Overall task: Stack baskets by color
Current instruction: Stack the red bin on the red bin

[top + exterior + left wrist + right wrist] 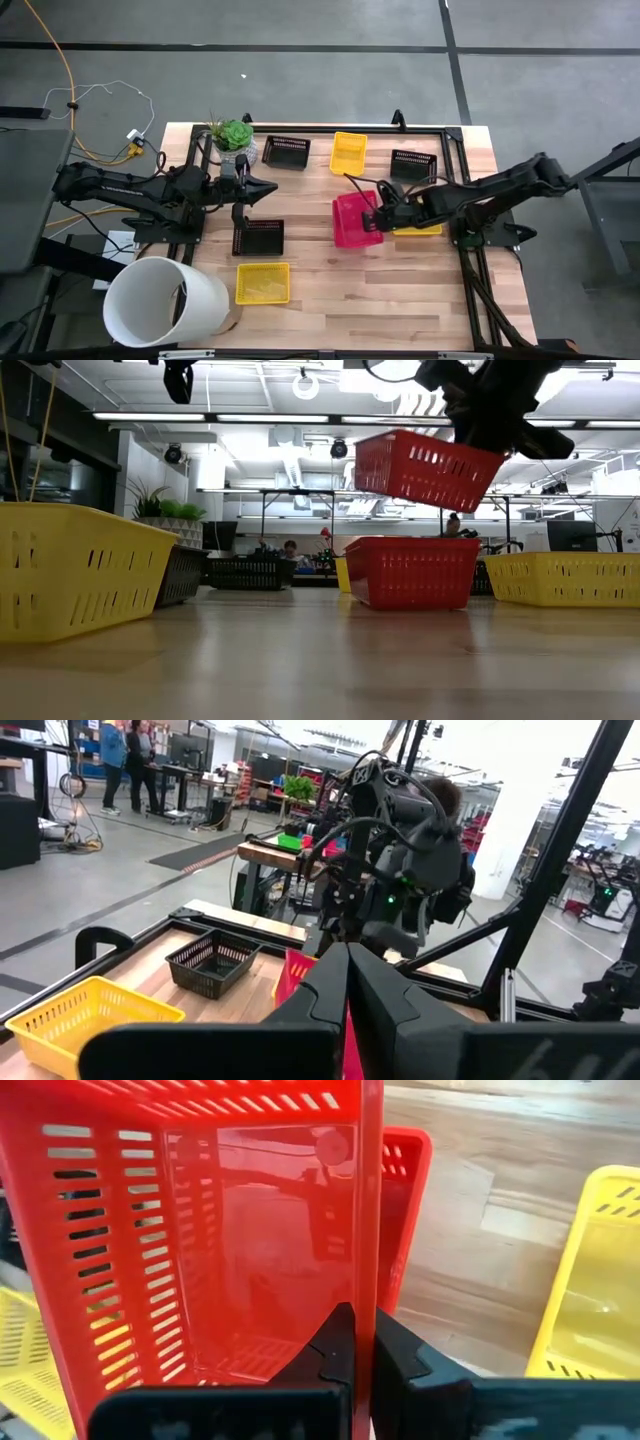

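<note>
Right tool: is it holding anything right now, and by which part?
Yes. The right tool is shut on the side wall of a red basket, at its rim, holding it tilted in the air above another red basket on the table.

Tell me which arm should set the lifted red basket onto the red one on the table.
Right. The right gripper is shut on the lifted red basket, hanging tilted just above the red basket on the table. The left gripper is shut, empty and off to the side.
</note>
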Robot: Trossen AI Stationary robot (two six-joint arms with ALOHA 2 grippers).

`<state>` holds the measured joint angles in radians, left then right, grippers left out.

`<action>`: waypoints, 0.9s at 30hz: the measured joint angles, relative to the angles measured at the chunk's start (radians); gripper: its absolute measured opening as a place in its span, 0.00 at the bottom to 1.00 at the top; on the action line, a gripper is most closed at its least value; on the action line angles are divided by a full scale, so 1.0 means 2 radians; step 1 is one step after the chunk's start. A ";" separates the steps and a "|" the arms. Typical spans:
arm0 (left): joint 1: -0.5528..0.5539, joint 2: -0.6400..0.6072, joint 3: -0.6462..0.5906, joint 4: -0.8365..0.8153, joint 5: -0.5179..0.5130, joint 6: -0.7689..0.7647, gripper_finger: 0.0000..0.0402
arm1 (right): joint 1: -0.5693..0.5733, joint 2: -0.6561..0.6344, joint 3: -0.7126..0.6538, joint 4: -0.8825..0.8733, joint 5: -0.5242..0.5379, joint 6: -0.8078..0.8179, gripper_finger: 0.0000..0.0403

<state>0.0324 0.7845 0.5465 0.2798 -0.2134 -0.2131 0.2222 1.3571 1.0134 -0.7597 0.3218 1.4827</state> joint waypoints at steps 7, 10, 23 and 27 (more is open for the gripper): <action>0.000 0.000 0.000 0.000 0.000 0.000 0.00 | 0.000 0.020 0.000 -0.006 0.001 0.028 0.00; 0.000 0.000 0.000 0.000 -0.002 0.003 0.00 | -0.001 0.030 0.000 -0.008 0.002 0.044 0.00; 0.000 0.000 0.000 0.000 -0.004 0.013 0.00 | -0.014 0.070 0.000 0.040 -0.020 0.042 0.00; 0.000 0.000 0.000 0.000 -0.004 0.016 0.00 | -0.020 0.087 0.000 0.042 -0.022 0.040 0.00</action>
<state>0.0324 0.7845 0.5465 0.2802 -0.2211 -0.1809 0.1822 1.5310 1.0126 -0.6763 0.2778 1.5623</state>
